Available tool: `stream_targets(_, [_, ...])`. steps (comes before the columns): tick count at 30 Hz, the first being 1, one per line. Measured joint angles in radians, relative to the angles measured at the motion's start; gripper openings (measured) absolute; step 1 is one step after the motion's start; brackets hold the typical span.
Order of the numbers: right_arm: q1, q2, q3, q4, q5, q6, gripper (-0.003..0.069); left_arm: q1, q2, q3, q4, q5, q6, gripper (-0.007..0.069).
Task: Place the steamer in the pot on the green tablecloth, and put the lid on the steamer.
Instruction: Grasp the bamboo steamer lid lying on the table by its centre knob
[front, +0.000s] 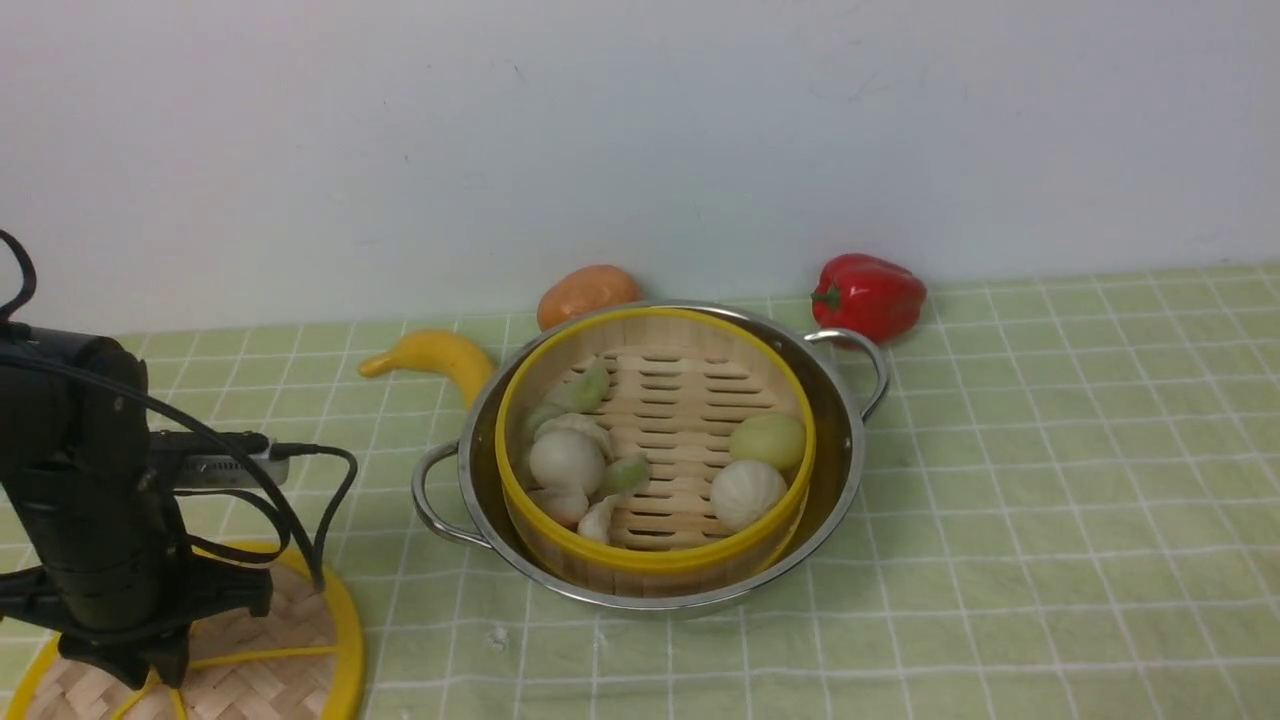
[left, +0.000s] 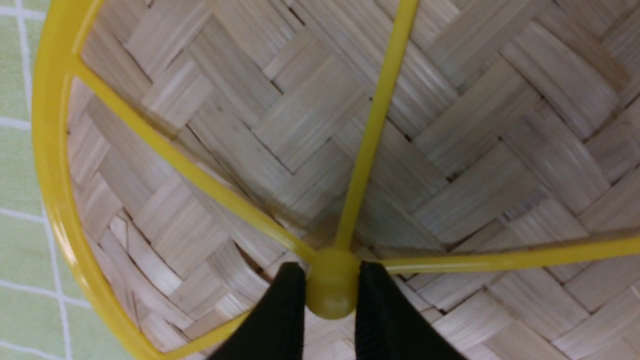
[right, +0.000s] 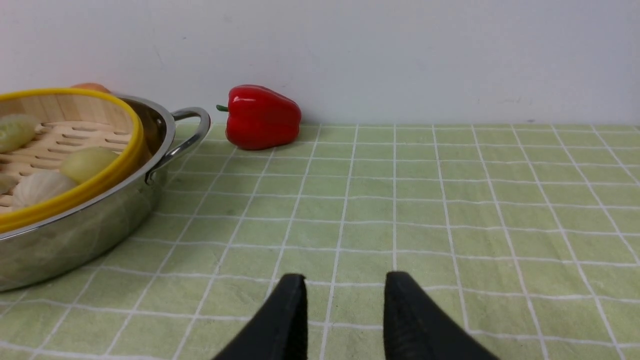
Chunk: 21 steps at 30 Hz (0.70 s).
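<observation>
The lid (left: 300, 125), a flat woven-bamboo disc with yellow rim and spokes, is laid on the green tablecloth (front: 1050, 480) at the counter's near left, its hub clamped by the left claw (left: 330, 274). The steamer (front: 690, 400) is seated in the pot (front: 845, 430), with white and greenish dumplings (front: 567, 460) held inside; the right claw (right: 345, 287) is spread apart.

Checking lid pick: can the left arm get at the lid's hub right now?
Probably yes: the left gripper sits over the lid, fingers against both sides of its hub, nothing between.
</observation>
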<state>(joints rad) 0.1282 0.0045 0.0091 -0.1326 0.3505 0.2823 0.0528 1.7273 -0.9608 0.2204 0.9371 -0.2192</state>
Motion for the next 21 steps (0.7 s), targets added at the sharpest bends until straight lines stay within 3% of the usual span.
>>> stream_targets(8, [0.000,0.000,0.000,0.000,0.000,0.000,0.0240,-0.001,-0.034,-0.077,0.054,0.059,0.040,0.0116])
stream_targets(12, [0.000,0.000,0.000,-0.004,0.000,0.000,0.0240,-0.005,-0.103,-0.216,0.078,0.083,0.129,0.0116])
stream_targets(14, [0.000,0.000,0.000,-0.004,0.000,0.000,0.0240,-0.023,-0.133,-0.327,0.054,0.088,0.262,0.0116])
stream_targets(15, [0.000,0.000,0.000,-0.004,0.000,0.000,0.0240,-0.023,-0.135,-0.336,0.054,0.089,0.262,0.0116])
stream_targets(21, [0.000,0.000,0.000,-0.004,0.000,0.000,0.0240,-0.176,-0.127,-0.536,-0.135,0.135,0.759,0.0116])
